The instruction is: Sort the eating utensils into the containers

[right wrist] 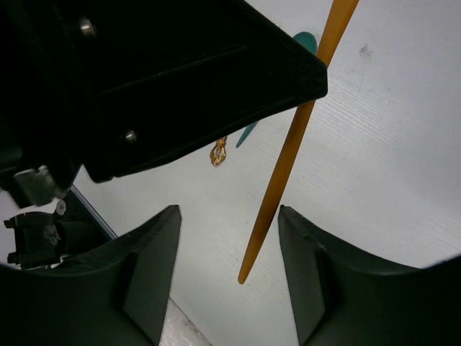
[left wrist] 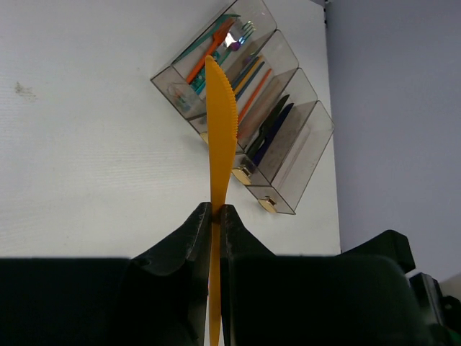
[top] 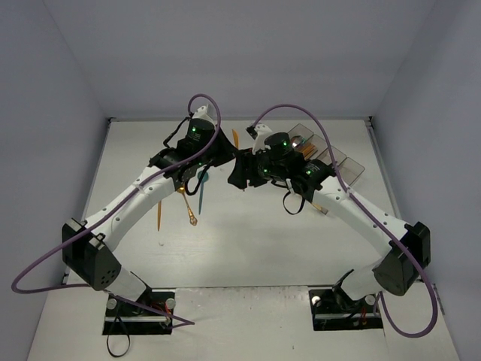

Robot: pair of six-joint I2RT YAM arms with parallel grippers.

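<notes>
Left gripper [left wrist: 216, 210] pinches an orange knife [left wrist: 220, 130]; right gripper [right wrist: 229, 213] is spread, the knife's handle between its fingers. Containers [left wrist: 306, 155] lie beyond.

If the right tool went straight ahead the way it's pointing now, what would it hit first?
Most likely the orange knife, which hangs from the left tool between the fingers of the right tool; depth is unclear, the table lies behind.
</notes>
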